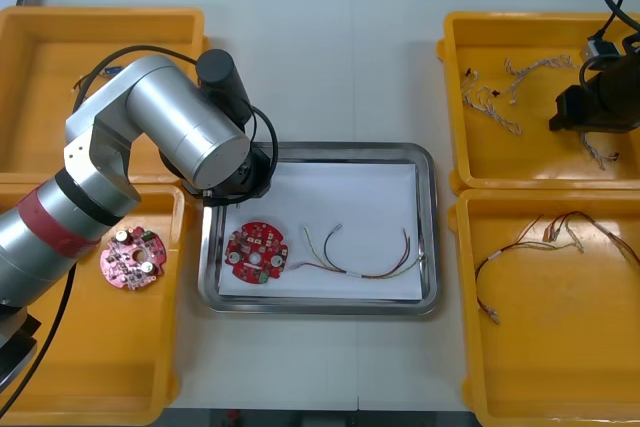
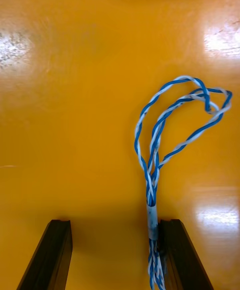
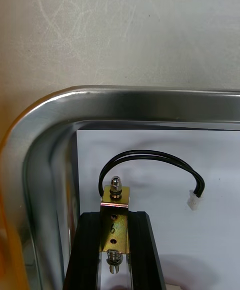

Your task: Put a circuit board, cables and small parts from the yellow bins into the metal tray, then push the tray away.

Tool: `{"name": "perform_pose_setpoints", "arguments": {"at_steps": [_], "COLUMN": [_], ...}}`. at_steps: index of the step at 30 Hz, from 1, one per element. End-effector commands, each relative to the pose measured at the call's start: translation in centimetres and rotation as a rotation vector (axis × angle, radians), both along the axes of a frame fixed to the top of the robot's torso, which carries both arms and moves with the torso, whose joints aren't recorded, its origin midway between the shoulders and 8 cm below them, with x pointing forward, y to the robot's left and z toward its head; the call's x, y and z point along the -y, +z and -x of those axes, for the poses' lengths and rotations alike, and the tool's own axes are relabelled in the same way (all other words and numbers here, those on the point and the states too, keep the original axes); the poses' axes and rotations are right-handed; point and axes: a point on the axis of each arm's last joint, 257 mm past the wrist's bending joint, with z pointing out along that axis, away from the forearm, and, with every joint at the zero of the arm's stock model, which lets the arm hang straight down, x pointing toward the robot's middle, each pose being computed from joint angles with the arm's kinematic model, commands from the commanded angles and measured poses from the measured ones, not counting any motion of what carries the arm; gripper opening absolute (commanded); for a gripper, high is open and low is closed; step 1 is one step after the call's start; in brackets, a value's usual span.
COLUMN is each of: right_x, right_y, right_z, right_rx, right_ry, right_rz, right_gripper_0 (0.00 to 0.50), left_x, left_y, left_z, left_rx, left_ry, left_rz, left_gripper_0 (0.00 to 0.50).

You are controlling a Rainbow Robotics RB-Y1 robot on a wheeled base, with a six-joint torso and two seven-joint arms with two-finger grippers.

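Note:
My left gripper [image 3: 115,257] is shut on a small metal part [image 3: 115,205], a brass bracket with screws, held just above the white inside of the metal tray [image 1: 428,162] near its far left corner. A black cable [image 3: 150,159] with a white plug lies on the white just beyond the part. In the tray also lie a round red circuit board [image 1: 255,252] and a red and yellow cable [image 1: 365,262]. My right gripper [image 2: 116,257] is open, low in the far right yellow bin [image 1: 455,97], with a twisted blue and white cable [image 2: 157,160] between its fingers, against one of them.
A second red circuit board [image 1: 131,258] lies in the near left bin [image 1: 170,347]. More blue and white cables [image 1: 490,102] lie in the far right bin, and red and yellow cables [image 1: 540,242] in the near right bin. My left arm [image 1: 185,132] overhangs the tray's left edge.

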Motion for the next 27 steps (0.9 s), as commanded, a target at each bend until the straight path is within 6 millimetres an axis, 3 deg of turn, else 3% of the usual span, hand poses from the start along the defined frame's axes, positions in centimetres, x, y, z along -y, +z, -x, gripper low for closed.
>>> {"name": "perform_pose_setpoints", "arguments": {"at_steps": [1,3,5,6,7,9,11,13,22,27], "right_x": [1.5,1.6,1.6,1.5,1.5,1.5,1.5,1.6,2.1,2.3], "right_y": [1.3,1.3,1.2,1.3,1.2,1.2,1.1,1.1,1.5,3.4], "right_z": [0.2,0.3,0.3,0.3,0.3,0.4,0.5,0.6,0.8,0.8], "right_rx": [0.018,0.017,0.016,0.017,0.015,0.013,0.006,0.005,0.001,0.011], "right_ry": [0.000,0.001,0.002,0.003,0.003,0.005,0.006,0.007,0.015,0.047], "right_rz": [-0.013,-0.013,-0.014,-0.015,-0.014,-0.014,-0.013,-0.011,0.001,0.021], "right_gripper_0": [0.500,0.495,0.316,0.133,0.072,0.005,0.000,0.000,0.000,0.000], "left_x": [1.6,1.7,1.7,1.8,1.8,1.9,2.1,2.4,3.2,3.3], "left_y": [-0.7,-0.7,-0.8,-0.8,-0.8,-0.7,-0.5,-0.1,1.9,3.7], "left_z": [0.6,0.6,0.8,0.8,0.8,0.8,0.8,0.8,1.2,1.8], "left_rx": [0.000,0.000,-0.006,-0.004,-0.005,-0.004,0.002,0.010,0.017,0.022], "left_ry": [-0.098,-0.098,-0.097,-0.098,-0.097,-0.098,-0.101,-0.105,-0.114,-0.117], "left_rz": [-0.024,-0.021,-0.021,-0.019,-0.019,-0.015,-0.011,-0.005,0.045,0.056], "left_gripper_0": [0.031,0.159,0.250,0.299,0.328,0.437,0.484,0.500,0.500,0.500]}}
